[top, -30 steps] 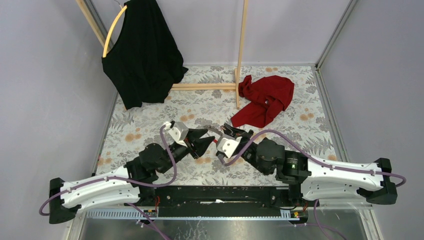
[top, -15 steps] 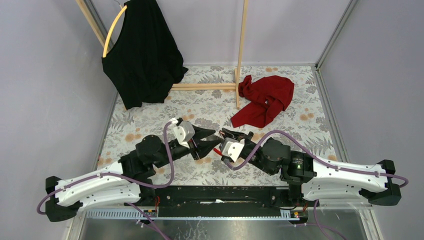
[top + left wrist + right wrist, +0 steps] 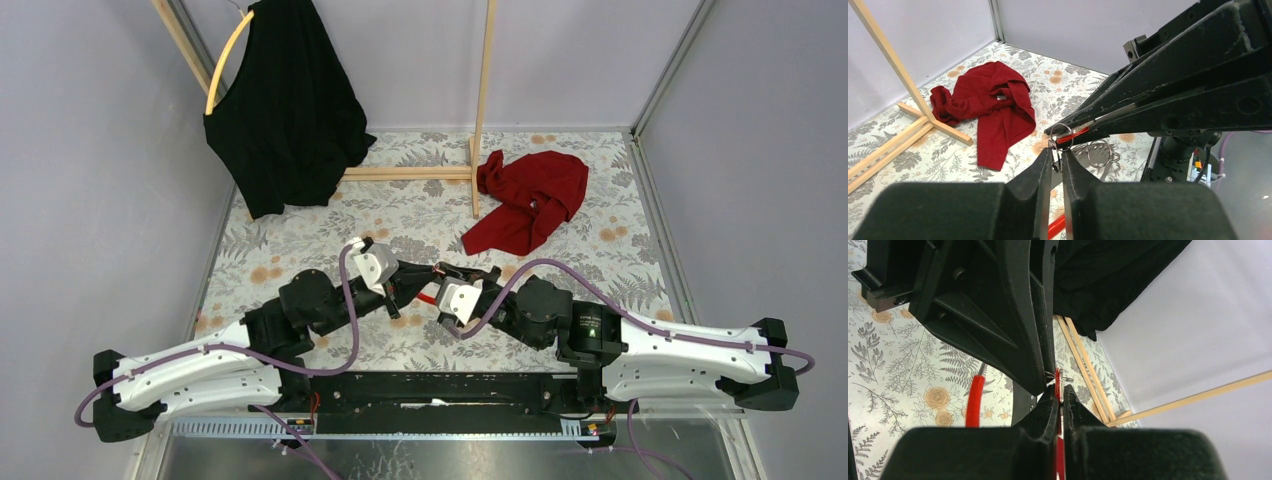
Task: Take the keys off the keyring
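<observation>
My two grippers meet above the middle of the floral table. My right gripper [image 3: 438,275] [image 3: 1059,390] is shut on the bright red section of the keyring [image 3: 1073,135] [image 3: 1057,376], which carries a small metal ring. My left gripper [image 3: 410,287] [image 3: 1056,152] faces it tip to tip, closing on a thin metal key with a dark bit [image 3: 1057,162] that hangs from that small ring. A larger wire ring [image 3: 1099,152] shows just behind. A red piece [image 3: 427,297] [image 3: 974,400] hangs below the fingers. The left gripper's fingers [image 3: 1018,330] fill the right wrist view.
A crumpled red cloth [image 3: 530,200] [image 3: 993,105] lies at the back right. A wooden rack [image 3: 482,110] stands at the back, with a black garment [image 3: 285,110] on a yellow hanger [image 3: 225,60]. Grey walls enclose the table [image 3: 300,235].
My left arm has moved right toward the right gripper. Its jaws, partly open a second ago, are closing on the key. My right gripper has shifted slightly left, still holding the keyring.
</observation>
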### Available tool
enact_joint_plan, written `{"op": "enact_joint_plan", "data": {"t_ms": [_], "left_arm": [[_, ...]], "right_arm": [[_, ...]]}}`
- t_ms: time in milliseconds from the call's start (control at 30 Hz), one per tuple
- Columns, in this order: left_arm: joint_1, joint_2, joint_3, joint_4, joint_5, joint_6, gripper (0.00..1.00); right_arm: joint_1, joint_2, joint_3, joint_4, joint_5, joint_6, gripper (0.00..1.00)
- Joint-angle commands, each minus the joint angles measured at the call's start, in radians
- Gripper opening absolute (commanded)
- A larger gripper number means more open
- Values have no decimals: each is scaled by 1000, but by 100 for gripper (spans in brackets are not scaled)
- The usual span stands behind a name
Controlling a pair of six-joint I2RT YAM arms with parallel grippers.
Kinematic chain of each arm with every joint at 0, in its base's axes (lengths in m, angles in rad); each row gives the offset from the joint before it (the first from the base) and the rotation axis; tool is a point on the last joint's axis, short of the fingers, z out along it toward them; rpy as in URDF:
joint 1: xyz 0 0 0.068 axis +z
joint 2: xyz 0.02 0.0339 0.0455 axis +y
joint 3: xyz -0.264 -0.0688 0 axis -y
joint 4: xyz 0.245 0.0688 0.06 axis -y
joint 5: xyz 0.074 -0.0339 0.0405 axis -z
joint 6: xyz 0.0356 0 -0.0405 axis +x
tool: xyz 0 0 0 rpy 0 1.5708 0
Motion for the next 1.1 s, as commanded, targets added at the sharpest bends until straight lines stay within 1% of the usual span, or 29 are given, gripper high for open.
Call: {"op": "enact_joint_plan", "data": {"t_ms": [0, 67, 100, 333, 533, 733, 833, 933, 967, 1033, 1067], "left_arm": [[4, 5, -6, 64, -12, 41, 11], [3, 4, -15, 62, -11, 44, 2], [3, 3, -21, 62, -12, 46, 0], [-3, -38, -57, 84, -73, 48, 0], [-5, -62, -77, 118, -100, 45, 0], [-9, -95, -123, 202, -73, 56, 0], [-9, -117, -155, 269, -48, 65, 0], [-9, -116, -158, 258, -47, 64, 0], [-10, -116, -159, 251, -40, 64, 1], [-9, -116, -161, 236, -50, 54, 20], [-9, -115, -160, 226, -55, 54, 24]], "right_arm": [[1, 0, 13, 38, 13, 23, 0], [1, -4, 12, 39, 35, 18, 0], [1, -5, 12, 37, 50, 15, 0], [1, -36, -12, 7, 117, 33, 0], [1, -57, -33, -27, 141, 72, 0], [0, -51, -59, -27, 150, 92, 0], [1, -31, -60, -24, 165, 84, 0], [1, -13, -39, -8, 199, 39, 0], [1, -10, -30, -3, 202, 19, 0], [1, -11, -16, 18, 196, -24, 0], [1, -11, -11, 22, 178, -47, 0]]}}
